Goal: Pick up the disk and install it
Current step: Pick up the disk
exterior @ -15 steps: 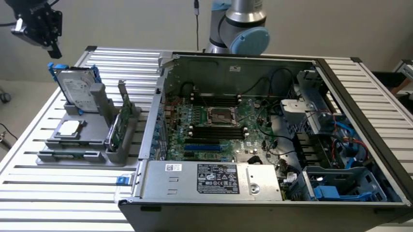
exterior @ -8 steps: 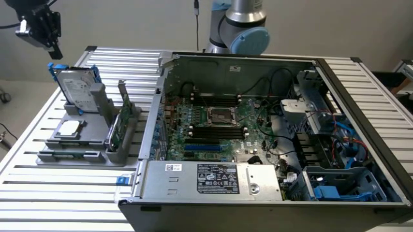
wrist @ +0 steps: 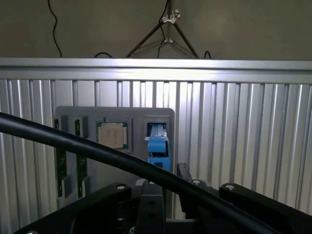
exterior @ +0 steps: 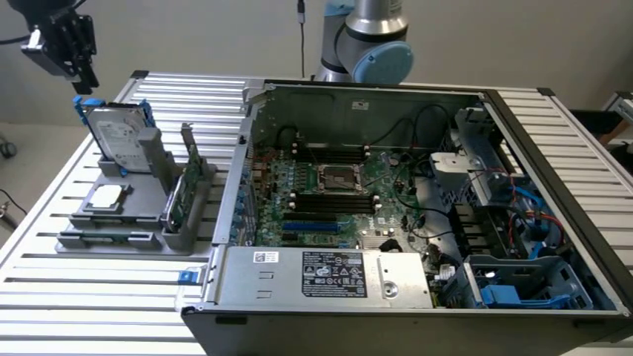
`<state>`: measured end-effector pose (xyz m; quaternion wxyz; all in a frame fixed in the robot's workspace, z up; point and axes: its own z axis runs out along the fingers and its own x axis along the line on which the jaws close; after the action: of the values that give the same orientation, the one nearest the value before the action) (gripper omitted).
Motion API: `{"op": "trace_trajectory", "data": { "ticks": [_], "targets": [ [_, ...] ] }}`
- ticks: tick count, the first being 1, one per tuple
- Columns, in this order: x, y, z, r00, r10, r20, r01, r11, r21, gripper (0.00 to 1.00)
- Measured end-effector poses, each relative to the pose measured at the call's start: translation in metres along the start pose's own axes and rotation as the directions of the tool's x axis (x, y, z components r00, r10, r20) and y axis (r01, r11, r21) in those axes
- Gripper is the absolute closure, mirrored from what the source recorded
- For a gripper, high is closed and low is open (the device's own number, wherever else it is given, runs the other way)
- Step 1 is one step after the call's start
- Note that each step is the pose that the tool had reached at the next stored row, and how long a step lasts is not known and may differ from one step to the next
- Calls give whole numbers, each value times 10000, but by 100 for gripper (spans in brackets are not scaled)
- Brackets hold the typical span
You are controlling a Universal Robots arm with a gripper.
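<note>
In the exterior view, the disk [exterior: 117,137], a flat rectangular silver-grey metal hard drive with a white black-printed label and blue plastic carrier rails, stands on edge in a slot of a grey plastic holder block [exterior: 111,242]. It is propped upright, probably so that its top end is free to be gripped from above. The black gripper [exterior: 84,78] hangs above the disk and apart from it, toward the exterior view's left. The disk is not in its grasp, and whether the gripper is spread or clenched cannot be told. On the same block a small square silver processor chip [exterior: 107,196] lies flat in a recess, and a thin green circuit card [exterior: 188,176] stands in its own slot just beside the disk. The block sits on a ribbed aluminium table [exterior: 79,311], next to an open grey computer case [exterior: 366,90] lying on its side with its motherboard exposed, which leaves the interior reachable from overhead. In the wrist view the camera looks down on the holder, so the disk appears edge-on: a narrow silvery strip capped by a blue end tab [wrist: 157,147], beside the chip. A thick black cable [wrist: 97,155] crosses in front, above the gripper's dark body. By these pictures the pick-up has not yet been made.
</note>
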<state>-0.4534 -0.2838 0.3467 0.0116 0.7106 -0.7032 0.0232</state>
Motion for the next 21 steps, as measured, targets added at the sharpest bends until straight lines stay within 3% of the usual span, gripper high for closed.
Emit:
{"op": "trace_trajectory", "data": {
  "ticks": [3,5,6,14,21],
  "targets": [
    [1,-9,-2,10000,-1,-4,1,10000,-6,58],
    [1,-13,-1,10000,-1,-13,1,10000,-9,58],
    [2,-16,-1,10000,-2,-16,2,10000,-14,52],
    [90,-27,99,10000,-21,-16,21,10000,-48,52],
    [93,-55,228,10000,-56,-16,56,10000,-46,52]
  ]
}}
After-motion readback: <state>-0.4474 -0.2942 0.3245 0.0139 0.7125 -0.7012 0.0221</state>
